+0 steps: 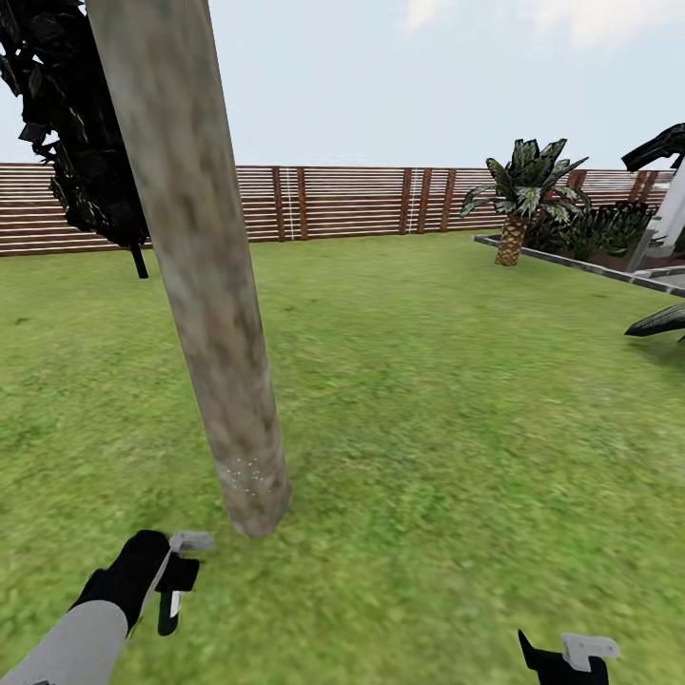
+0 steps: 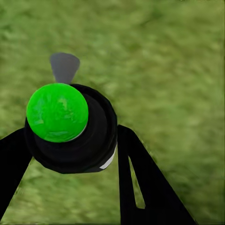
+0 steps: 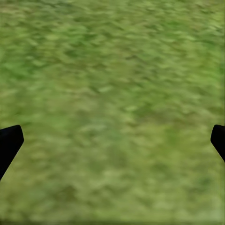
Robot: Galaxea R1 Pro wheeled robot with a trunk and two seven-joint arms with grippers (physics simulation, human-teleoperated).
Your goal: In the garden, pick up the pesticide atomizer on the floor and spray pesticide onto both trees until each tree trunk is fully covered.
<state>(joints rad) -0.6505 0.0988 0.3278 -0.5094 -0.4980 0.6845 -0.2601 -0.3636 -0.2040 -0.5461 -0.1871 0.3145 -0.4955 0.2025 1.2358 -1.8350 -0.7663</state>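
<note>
A thick, pale mottled tree trunk (image 1: 205,285) rises from the lawn just ahead and left of centre. A faint scatter of white pesticide specks (image 1: 243,473) sits near its base. My left gripper (image 1: 176,578) is low at the near left, a short way from the trunk's foot, shut on the pesticide atomizer (image 1: 181,561). In the left wrist view the atomizer (image 2: 75,136) is a black round body with a bright green cap and a grey nozzle (image 2: 64,65), held between the black fingers (image 2: 140,187). My right gripper (image 1: 569,656) hangs open over bare grass (image 3: 112,93) at the near right.
A brown slat fence (image 1: 362,200) closes the far side of the lawn. Dark foliage (image 1: 76,143) on a thin stem stands behind the trunk at the far left. At the far right are a short palm (image 1: 518,200) and a grey paved edge (image 1: 590,266). Open grass lies to the right.
</note>
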